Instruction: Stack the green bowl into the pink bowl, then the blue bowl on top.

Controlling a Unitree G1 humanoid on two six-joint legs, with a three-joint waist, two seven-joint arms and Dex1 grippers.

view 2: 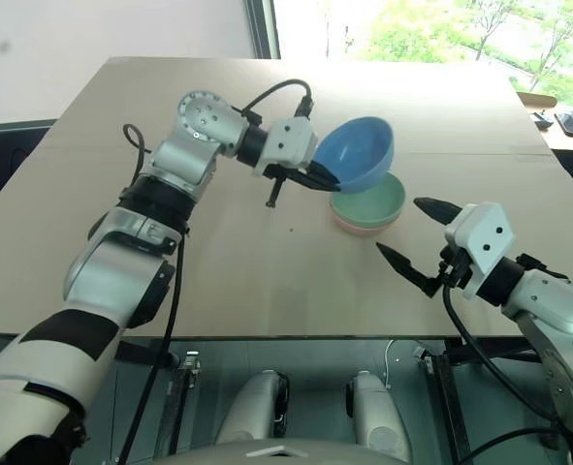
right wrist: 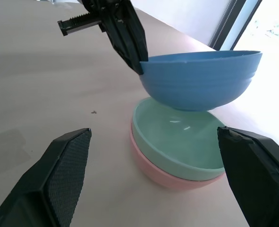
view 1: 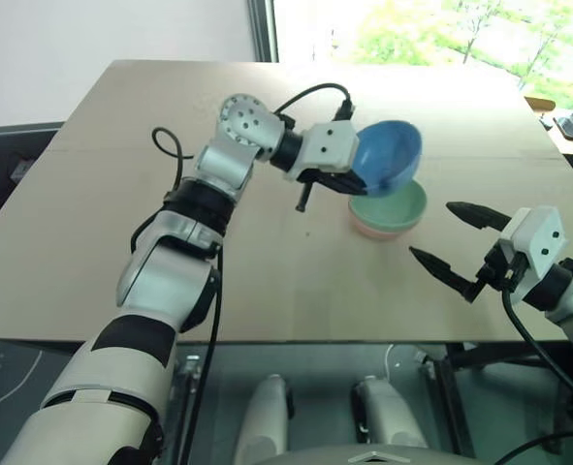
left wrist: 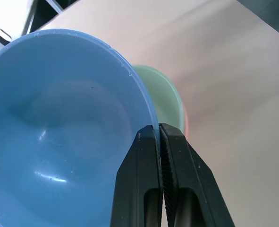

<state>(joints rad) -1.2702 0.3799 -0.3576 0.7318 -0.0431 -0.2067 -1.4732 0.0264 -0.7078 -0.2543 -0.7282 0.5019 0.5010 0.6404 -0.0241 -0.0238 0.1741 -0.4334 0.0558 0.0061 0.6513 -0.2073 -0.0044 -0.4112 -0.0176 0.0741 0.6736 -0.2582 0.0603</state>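
Note:
The blue bowl (view 1: 388, 155) hangs tilted in the air, its rim pinched by my left gripper (view 1: 354, 184), which is shut on it. Directly beneath sits the green bowl (view 1: 393, 205), nested inside the pink bowl (view 1: 381, 231) on the table. The blue bowl's underside hovers just above the green bowl (right wrist: 177, 142), apart from it. My right gripper (view 1: 431, 230) stands open to the right of the stack and nearer the table's front edge, with nothing between its fingers.
The bowls rest on a tan tabletop (view 1: 121, 194) whose front edge (view 1: 267, 339) runs just ahead of my arms. A few small items (view 1: 569, 124) lie beyond the table's far right corner.

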